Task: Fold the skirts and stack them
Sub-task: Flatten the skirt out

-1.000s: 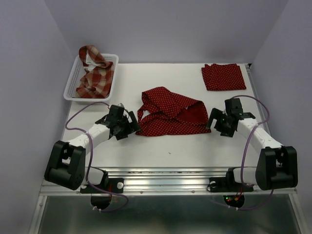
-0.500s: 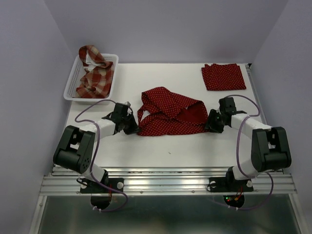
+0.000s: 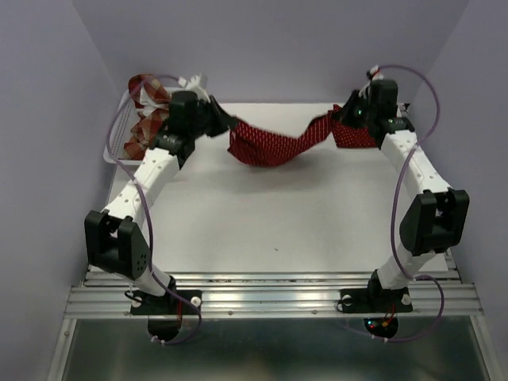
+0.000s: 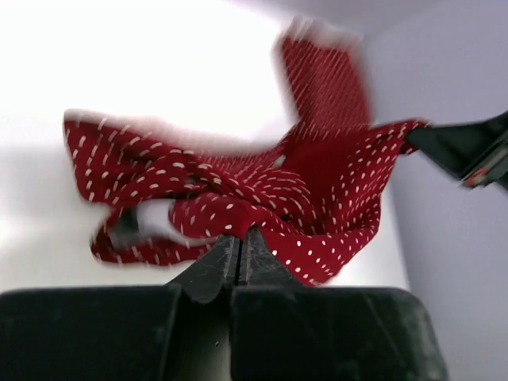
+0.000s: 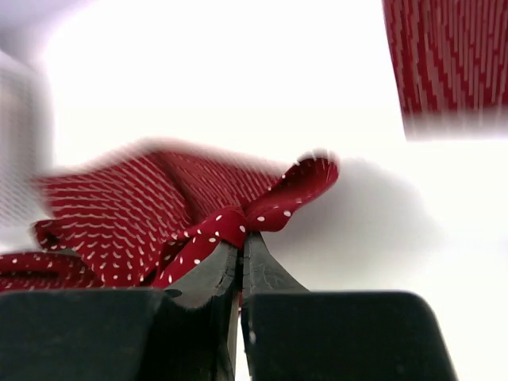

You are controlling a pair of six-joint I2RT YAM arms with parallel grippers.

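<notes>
3 skirts: hanging dotted skirt (image 3: 270,145) slung above the table, left gripper (image 3: 216,121) and right gripper (image 3: 347,119) each pinching an end; folded dotted skirt (image 3: 357,139) far right; plaid skirt (image 3: 143,131) in 1 basket (image 3: 115,135)

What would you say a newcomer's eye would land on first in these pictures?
The dotted skirt hangs in a sagging band between the left gripper and right gripper, both shut on its ends above the far side of the table. Next come the plaid skirt heaped in the basket at the far left, and a folded skirt at the far right.
</notes>
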